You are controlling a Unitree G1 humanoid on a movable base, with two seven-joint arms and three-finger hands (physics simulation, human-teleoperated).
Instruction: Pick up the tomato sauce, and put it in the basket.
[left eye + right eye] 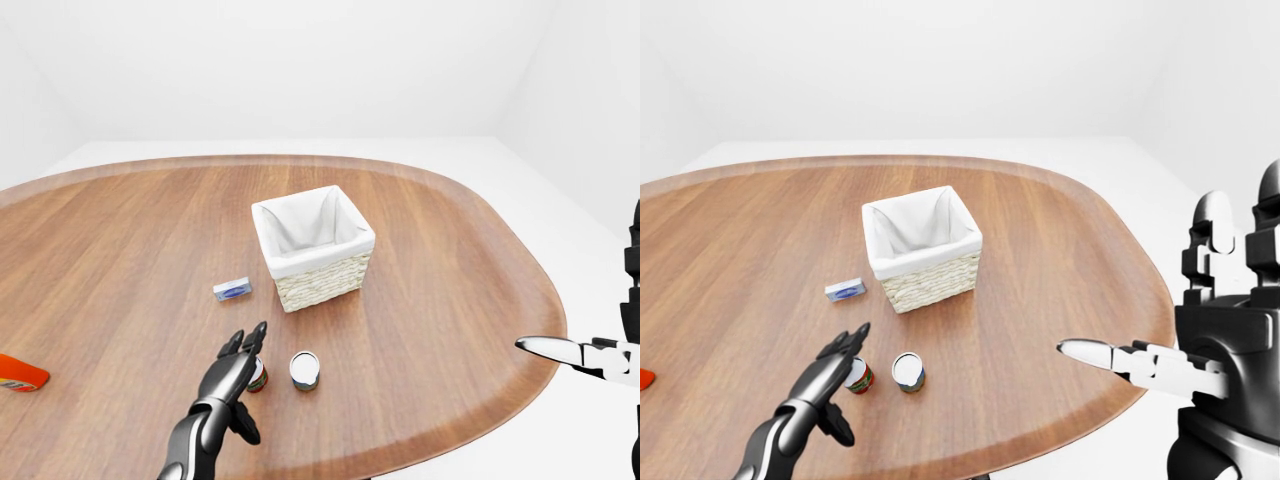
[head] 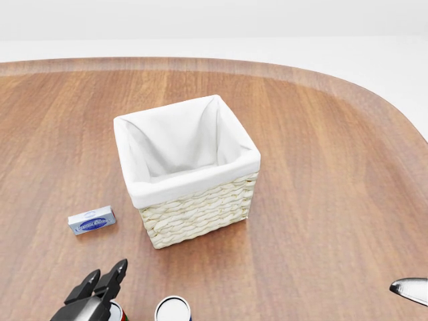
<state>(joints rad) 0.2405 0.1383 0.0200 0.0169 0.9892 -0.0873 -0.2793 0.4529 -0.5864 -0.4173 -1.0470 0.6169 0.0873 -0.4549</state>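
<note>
The tomato sauce, a small can with a red label (image 1: 258,376), stands on the wooden table below the basket in the left-eye view. My left hand (image 1: 240,352) hovers right beside and partly over it. The fingers are stretched out and open, not closed round the can. In the head view only the can's rim (image 2: 115,310) shows under the fingertips. The wicker basket (image 2: 197,214) with a white cloth liner stands in the table's middle, and nothing shows inside it. My right hand (image 1: 1225,300) is raised at the right edge, off the table, with its fingers spread.
A second can with a white top and blue label (image 1: 304,369) stands just right of the red one. A small blue-and-white box (image 1: 232,289) lies left of the basket. An orange-red object (image 1: 18,373) pokes in at the far left edge.
</note>
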